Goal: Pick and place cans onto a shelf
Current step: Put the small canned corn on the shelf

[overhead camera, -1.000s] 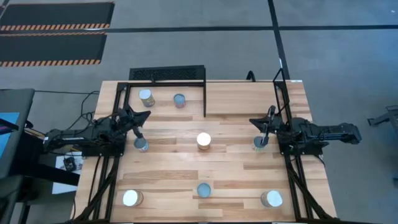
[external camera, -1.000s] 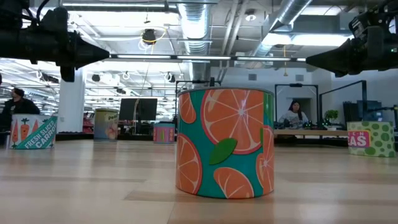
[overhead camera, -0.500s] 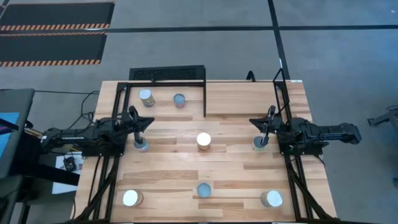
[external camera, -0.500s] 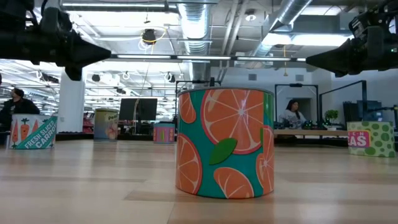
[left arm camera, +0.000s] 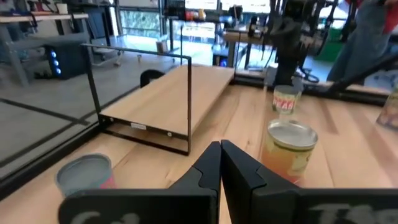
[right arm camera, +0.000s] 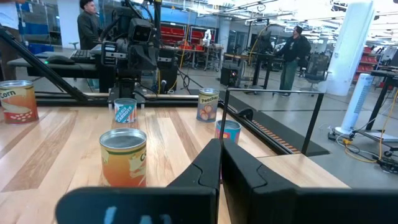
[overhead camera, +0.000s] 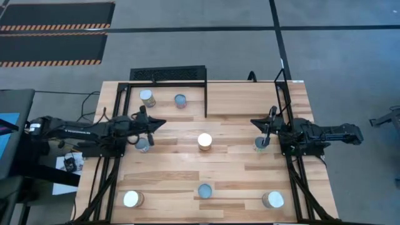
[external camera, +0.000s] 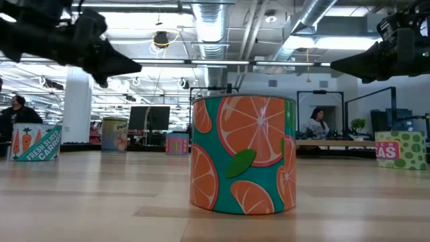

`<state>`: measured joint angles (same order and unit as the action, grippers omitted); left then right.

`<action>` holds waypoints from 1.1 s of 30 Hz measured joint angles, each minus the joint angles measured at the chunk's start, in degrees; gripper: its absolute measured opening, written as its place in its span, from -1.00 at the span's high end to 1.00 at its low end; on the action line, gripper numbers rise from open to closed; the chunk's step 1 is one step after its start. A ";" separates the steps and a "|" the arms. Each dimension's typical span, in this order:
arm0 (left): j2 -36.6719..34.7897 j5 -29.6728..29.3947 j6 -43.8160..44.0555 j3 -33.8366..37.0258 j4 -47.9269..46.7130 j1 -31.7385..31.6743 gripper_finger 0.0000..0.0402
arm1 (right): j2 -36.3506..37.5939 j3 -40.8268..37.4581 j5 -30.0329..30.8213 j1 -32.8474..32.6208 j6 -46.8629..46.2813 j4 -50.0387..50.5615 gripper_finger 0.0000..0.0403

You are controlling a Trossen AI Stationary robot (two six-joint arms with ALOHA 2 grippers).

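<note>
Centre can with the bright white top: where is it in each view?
High view: centre can sits mid-table, between the two arms.
Low view: not visible; the orange-print can fills the middle.
Left wrist view: yellow-orange label, just beyond the fingers.
Right wrist view, beyond that arm's fingers.
Landmark: black shelf frame, seen in all but the low view.

counter [overhead camera: 237, 181]: pale wood planks | cans [overhead camera: 205, 141]: eight upright, spread out | shelf [overhead camera: 167, 100]: black-framed, upper middle of frame, holding none
</note>
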<state>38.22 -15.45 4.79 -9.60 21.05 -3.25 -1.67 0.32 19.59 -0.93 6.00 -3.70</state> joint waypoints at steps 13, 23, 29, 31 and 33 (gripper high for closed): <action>26.59 7.19 -5.66 -17.59 -1.19 -0.13 1.00 | 0.00 0.00 0.00 0.00 0.00 0.01 0.81; 39.12 7.38 -10.49 -29.51 -18.38 -12.54 1.00 | 0.00 0.00 0.00 -0.02 0.00 0.00 0.81; 46.76 3.28 -12.67 -33.93 -22.31 -19.96 1.00 | 0.00 0.00 0.00 -0.02 0.00 0.01 0.81; 48.84 2.12 -14.59 -35.23 -23.47 -21.32 0.96 | 0.02 0.00 0.00 0.00 0.00 0.00 0.81; 50.82 2.10 -15.99 -36.34 -24.24 -22.33 0.88 | 0.02 0.00 0.00 -0.01 0.00 0.00 0.81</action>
<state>89.04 -13.35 -11.20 -45.93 -3.19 -25.57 -1.65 0.32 19.59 -0.94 6.00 -3.70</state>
